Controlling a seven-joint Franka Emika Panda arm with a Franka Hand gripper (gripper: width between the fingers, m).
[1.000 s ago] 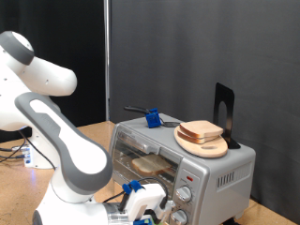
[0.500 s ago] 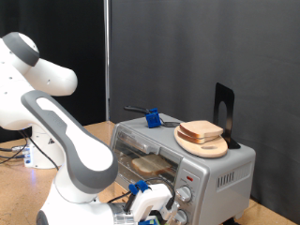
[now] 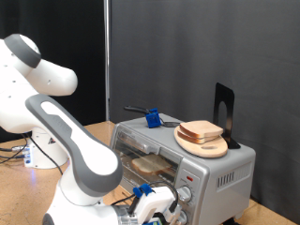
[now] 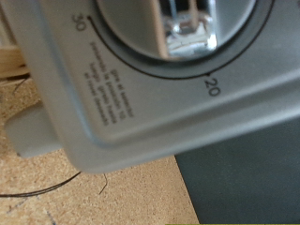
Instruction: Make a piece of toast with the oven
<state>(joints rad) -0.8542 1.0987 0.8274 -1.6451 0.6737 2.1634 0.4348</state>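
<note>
Timer dial [image 4: 192, 28] with "20" and "30" on the silver-grey oven [image 3: 220, 173], pale tan-crusted piece of toast [image 3: 150, 166] inside on its rack, another slice on a round wooden board [image 3: 202, 142] on top, claw [image 3: 161, 208] low at the knobs — grip state unclear, wooden worktop [image 4: 103, 202] below.

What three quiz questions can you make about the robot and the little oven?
1. True or false: a slice of bread lies inside the oven.
2. What sits on top of the oven, on the round wooden board? A) a cup B) a slice of bread C) a spoon
3. Fill in: the robot's hand is low in front of the oven, close to its ____.

Key: 1 true; 2 B; 3 knobs. The wrist view shows a timer dial marked 20 and 30 right up close.
</note>
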